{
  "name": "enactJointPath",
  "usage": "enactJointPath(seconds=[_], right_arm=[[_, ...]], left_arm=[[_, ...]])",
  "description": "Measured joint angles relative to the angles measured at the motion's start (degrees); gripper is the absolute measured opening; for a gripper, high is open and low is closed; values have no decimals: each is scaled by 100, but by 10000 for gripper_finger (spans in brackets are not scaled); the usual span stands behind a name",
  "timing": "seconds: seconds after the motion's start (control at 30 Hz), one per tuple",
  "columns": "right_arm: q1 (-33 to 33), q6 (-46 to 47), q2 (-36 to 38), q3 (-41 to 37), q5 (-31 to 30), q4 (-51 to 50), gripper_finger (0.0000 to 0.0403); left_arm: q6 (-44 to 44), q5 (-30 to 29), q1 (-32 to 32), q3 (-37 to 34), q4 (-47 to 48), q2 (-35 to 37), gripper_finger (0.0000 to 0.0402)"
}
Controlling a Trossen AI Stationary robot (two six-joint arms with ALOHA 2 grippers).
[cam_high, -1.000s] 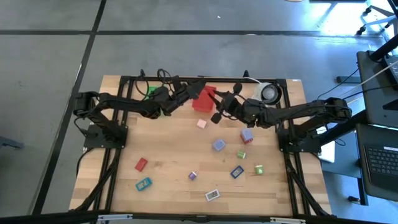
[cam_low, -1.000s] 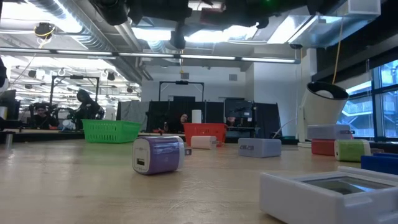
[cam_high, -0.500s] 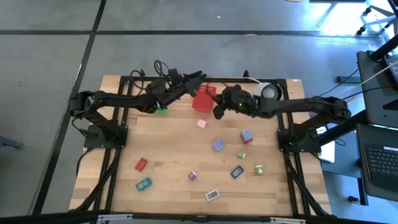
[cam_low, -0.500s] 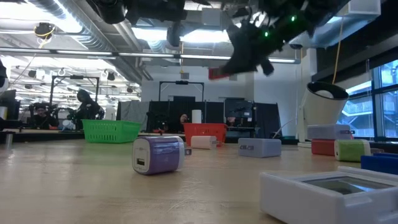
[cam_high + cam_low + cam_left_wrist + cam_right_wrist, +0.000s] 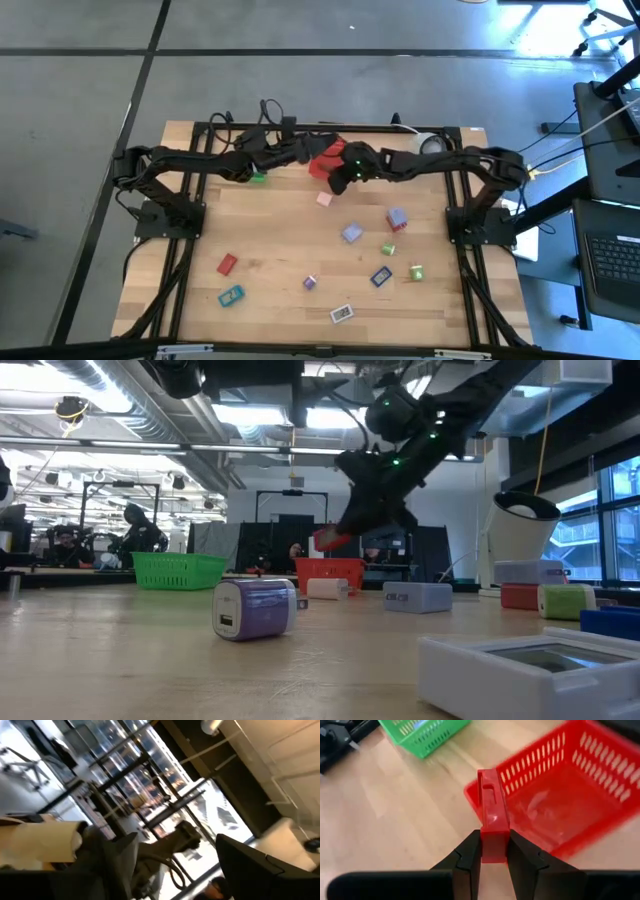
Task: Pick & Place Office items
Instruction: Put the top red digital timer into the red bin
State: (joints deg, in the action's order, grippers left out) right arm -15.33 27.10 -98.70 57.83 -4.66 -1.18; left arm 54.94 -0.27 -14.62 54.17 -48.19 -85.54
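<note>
Right gripper [image 5: 494, 851] is closed on a red piece [image 5: 492, 815], at the near edge of the red basket [image 5: 580, 775] in the upper middle of the high view. Left gripper [image 5: 300, 150], fingers apart and empty, is high above the table.

My matt black fingers [image 5: 470, 854] pinch a glossy red plastic piece [image 5: 492, 812] above the smooth pale wood table [image 5: 410, 805], near the red [image 5: 570, 785] and green [image 5: 425, 735] baskets of shiny slotted plastic mesh.
</note>
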Motion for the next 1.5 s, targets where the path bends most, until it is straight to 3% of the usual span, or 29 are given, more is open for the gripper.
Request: enactJointPath(seconds=[0.17,0.67,0.83,1.27,1.5], right_arm=[[-65,-508,-333,333,-221,-152,79],[-258,-530,-520,447,-191,-362,80],[-262,-530,-520,443,-195,-491,81],[-267,-530,-520,436,-190,-764,82],[-262,-534,-520,436,-215,-913,82]], left_arm=[[146,118,89,0,-48,-2,262],[138,152,102,-7,12,-4,262],[-41,359,104,-4,769,-4,262],[-223,149,-343,-4,2574,-2,262],[-21,511,-637,-4,2735,7,262]])
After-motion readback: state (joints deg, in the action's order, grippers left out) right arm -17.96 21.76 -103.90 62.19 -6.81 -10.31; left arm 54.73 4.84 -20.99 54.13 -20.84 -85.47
